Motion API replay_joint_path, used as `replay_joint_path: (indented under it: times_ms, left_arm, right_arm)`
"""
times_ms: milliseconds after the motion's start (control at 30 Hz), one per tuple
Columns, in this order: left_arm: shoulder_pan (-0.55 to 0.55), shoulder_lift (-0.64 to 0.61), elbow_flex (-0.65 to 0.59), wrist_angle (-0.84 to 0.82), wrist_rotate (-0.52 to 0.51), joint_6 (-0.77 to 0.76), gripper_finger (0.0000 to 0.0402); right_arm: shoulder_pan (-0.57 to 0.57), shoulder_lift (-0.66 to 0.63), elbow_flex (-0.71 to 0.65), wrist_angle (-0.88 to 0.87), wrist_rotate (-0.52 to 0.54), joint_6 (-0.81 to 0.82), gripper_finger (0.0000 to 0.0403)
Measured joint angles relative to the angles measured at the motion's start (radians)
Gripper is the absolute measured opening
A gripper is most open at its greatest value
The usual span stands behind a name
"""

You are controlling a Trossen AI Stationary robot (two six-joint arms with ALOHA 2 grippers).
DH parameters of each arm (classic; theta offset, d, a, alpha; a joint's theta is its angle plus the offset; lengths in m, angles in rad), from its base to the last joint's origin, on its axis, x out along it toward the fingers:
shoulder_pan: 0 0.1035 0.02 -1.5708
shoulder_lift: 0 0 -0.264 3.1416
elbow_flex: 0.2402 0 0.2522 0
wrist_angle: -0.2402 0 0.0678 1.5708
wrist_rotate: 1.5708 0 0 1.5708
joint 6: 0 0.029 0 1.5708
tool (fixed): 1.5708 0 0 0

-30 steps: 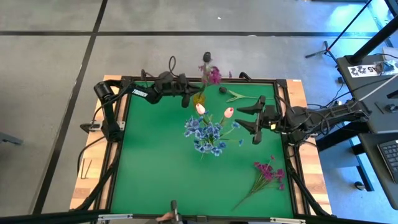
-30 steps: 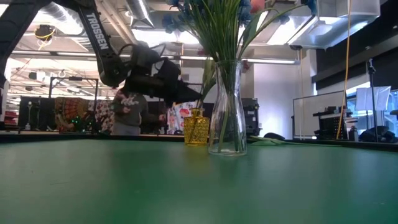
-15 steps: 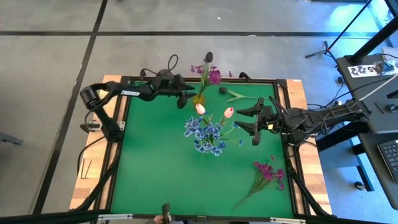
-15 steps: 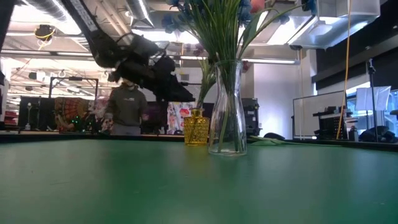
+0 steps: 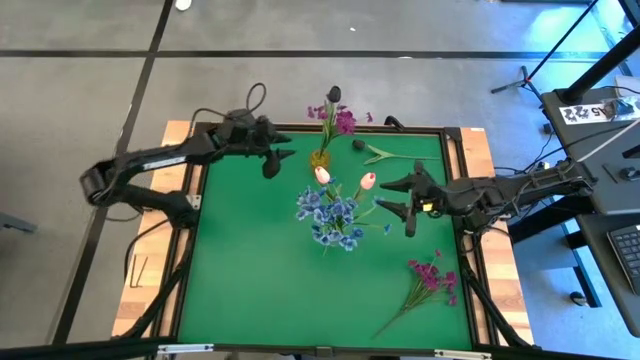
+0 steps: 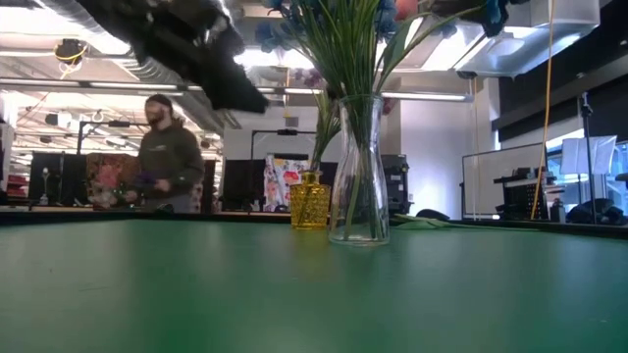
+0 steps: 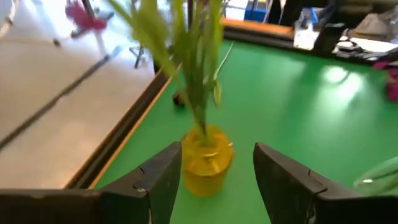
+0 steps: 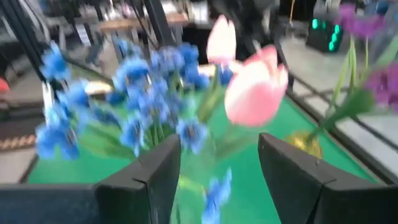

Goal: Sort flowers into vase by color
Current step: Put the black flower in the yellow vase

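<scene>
counter: green felt-topped counter (image 5: 260,280) | clear glass vase (image 6: 359,172) mid-counter holds blue sprays and pink tulip buds | small yellow glass vase (image 7: 206,159) far edge holds magenta stems | loose magenta spray (image 5: 432,275) near right, unsorted | left jaws (image 7: 216,171) spread, empty, facing yellow vase | right jaws (image 8: 219,163) spread, empty, facing the blue bunch

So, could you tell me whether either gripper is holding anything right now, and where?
Nothing is held: the left gripper and the right gripper are both open and empty.
</scene>
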Motion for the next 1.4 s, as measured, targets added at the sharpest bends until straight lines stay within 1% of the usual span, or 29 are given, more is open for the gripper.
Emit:
replay_joint_path:
  times_ms: [67, 133, 267, 433, 500, 667, 700, 767, 833, 867, 1000, 1100, 1233, 1400]
  left_arm:
    - [-0.030, -0.065, 0.000, -0.032, -0.032, 0.000, 0.0195]
    - [-0.057, -0.127, 0.000, -0.061, -0.060, -0.006, 0.0194]
    - [-0.106, -0.224, 0.000, -0.090, -0.073, -0.044, 0.0194]
    - [-0.158, -0.304, 0.000, -0.158, -0.086, -0.076, 0.0194]
    - [-0.179, -0.325, 0.000, -0.174, -0.086, -0.088, 0.0194]
    - [-0.216, -0.361, 0.000, -0.185, -0.086, -0.101, 0.0194]
    - [-0.221, -0.365, 0.000, -0.184, -0.086, -0.102, 0.0194]
    - [-0.227, -0.365, 0.000, -0.184, -0.088, -0.109, 0.0194]
    - [-0.233, -0.364, 0.000, -0.185, -0.089, -0.124, 0.0194]
    - [-0.237, -0.364, 0.000, -0.184, -0.089, -0.126, 0.0194]
    - [-0.266, -0.364, 0.000, -0.184, -0.089, -0.129, 0.0194]
    - [-0.285, -0.364, 0.000, -0.179, -0.089, -0.128, 0.0194]
    - [-0.297, -0.363, 0.000, -0.175, -0.089, -0.128, 0.0194]
    - [-0.316, -0.363, 0.000, -0.173, -0.089, -0.153, 0.0194]
  right_arm:
    - [0.000, 0.000, 0.000, -0.045, 0.003, 0.035, 0.0213]
    - [0.000, 0.000, 0.000, -0.058, 0.031, 0.078, 0.0213]
    - [0.000, -0.011, 0.006, -0.043, 0.127, 0.111, 0.0213]
    - [0.000, -0.015, 0.041, -0.052, 0.236, 0.106, 0.0213]
    - [0.000, -0.016, 0.064, -0.080, 0.305, 0.112, 0.0213]
    - [-0.019, -0.024, 0.136, -0.230, 0.536, 0.164, 0.0213]
    - [-0.032, -0.024, 0.148, -0.267, 0.566, 0.178, 0.0213]
    - [-0.075, -0.024, 0.166, -0.340, 0.581, 0.218, 0.0213]
    - [-0.139, -0.024, 0.172, -0.406, 0.571, 0.260, 0.0213]
    - [-0.179, -0.023, 0.172, -0.439, 0.549, 0.281, 0.0213]
    - [-0.358, -0.009, 0.172, -0.593, 0.389, 0.362, 0.0213]
    - [-0.492, 0.019, 0.171, -0.694, 0.257, 0.371, 0.0213]
    - [-0.632, 0.077, 0.171, -0.750, 0.114, 0.308, 0.0213]
    - [-0.723, 0.183, 0.171, -0.707, -0.022, 0.184, 0.0213]
